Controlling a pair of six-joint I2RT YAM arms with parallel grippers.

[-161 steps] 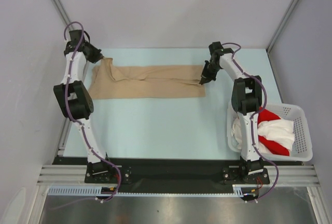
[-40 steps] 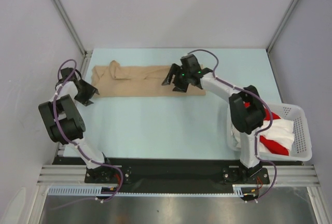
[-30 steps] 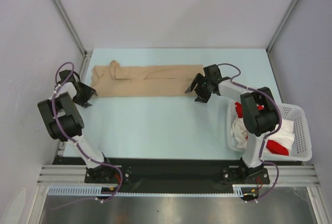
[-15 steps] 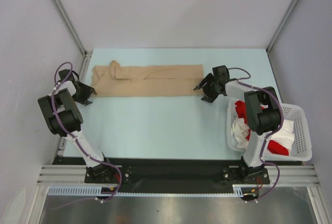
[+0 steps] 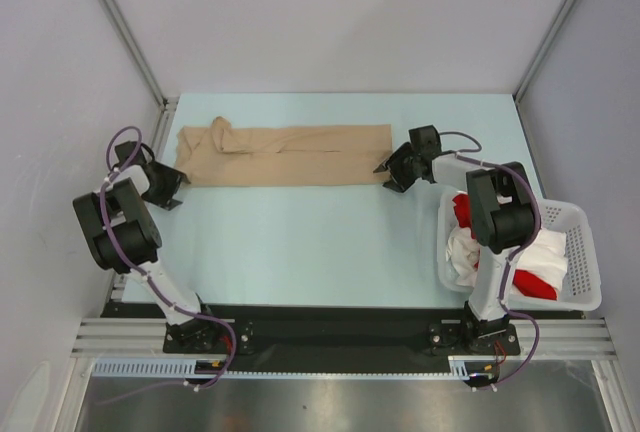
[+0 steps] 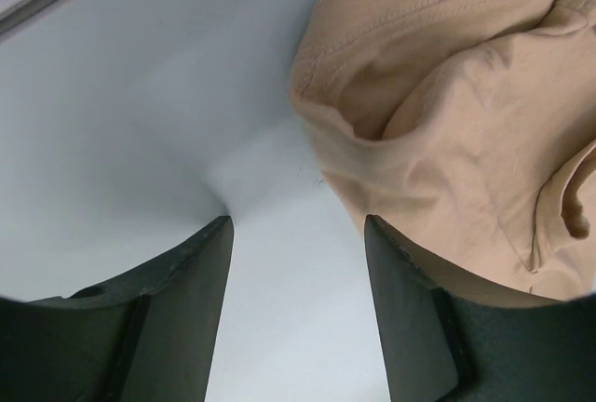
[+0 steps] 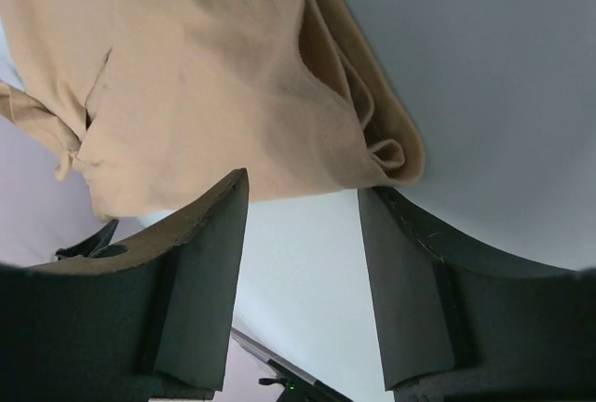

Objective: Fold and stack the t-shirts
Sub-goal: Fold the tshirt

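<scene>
Both sets spread wide, nothing held: left fingers (image 6: 177, 318), right fingers (image 7: 200, 272). The beige t-shirt (image 5: 285, 155) lies as a long folded strip on the desk (image 5: 300, 242), one end just ahead of each set. We probably pinch the ends next: catch every layer at each corner, then lift both evenly.

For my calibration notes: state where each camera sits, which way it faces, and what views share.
Top external: above and behind the robot, looking down on table, beige t-shirt and basket; both arms show.
Left wrist: on the left wrist, facing the t-shirt's left end; open left gripper shows.
Right wrist: on the right wrist, facing the t-shirt's right corner; open right gripper shows.
Shared: the beige t-shirt.
</scene>
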